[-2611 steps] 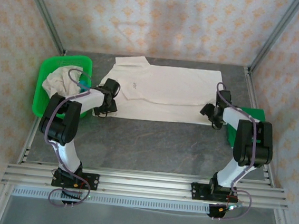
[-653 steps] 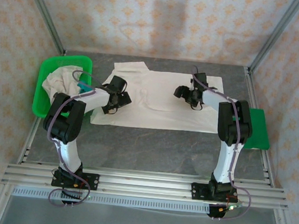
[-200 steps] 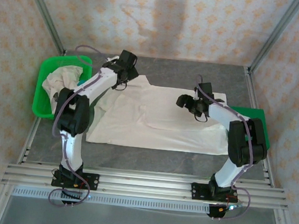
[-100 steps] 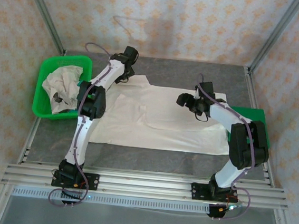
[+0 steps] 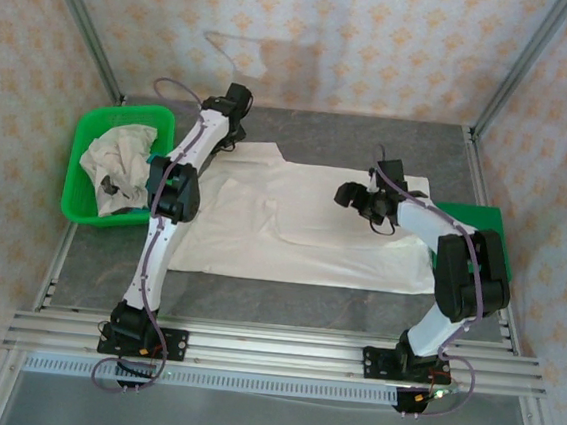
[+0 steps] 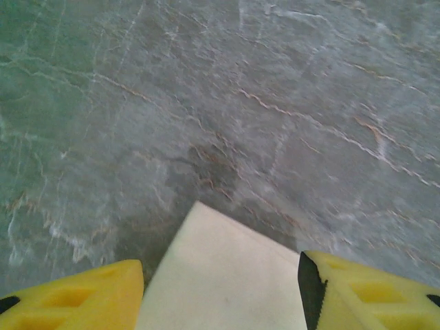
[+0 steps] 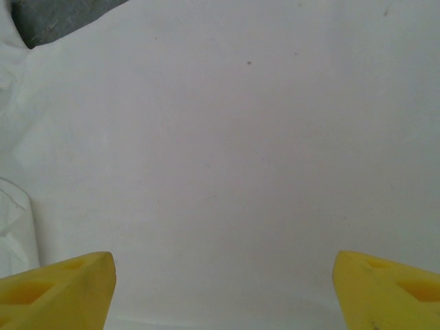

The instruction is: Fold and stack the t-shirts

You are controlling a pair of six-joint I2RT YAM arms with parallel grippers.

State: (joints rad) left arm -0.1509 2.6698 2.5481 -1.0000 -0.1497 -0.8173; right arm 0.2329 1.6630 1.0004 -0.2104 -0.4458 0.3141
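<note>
Cream t-shirt (image 5: 302,224) spread flat overhead, up close its corner inside released left pincer (image 6: 218,275), right pincer (image 7: 223,265) released over it

The t-shirt (image 5: 302,224) under the right gripper (image 7: 221,292) is plain cream; that gripper's fingers (image 7: 62,285) are bright yellow; the left gripper (image 6: 220,292) has fingers (image 6: 75,295) of the same yellow, with a cream corner of the t-shirt between them over a table (image 6: 275,103) of grey stone veined white and rust; left of the left gripper, a bright green basket (image 5: 123,110) holds cream t-shirts (image 5: 118,156); right of the right gripper lies a green mat (image 5: 479,216); the walls (image 5: 380,41) wear pale paper with peach floral motifs.
</note>
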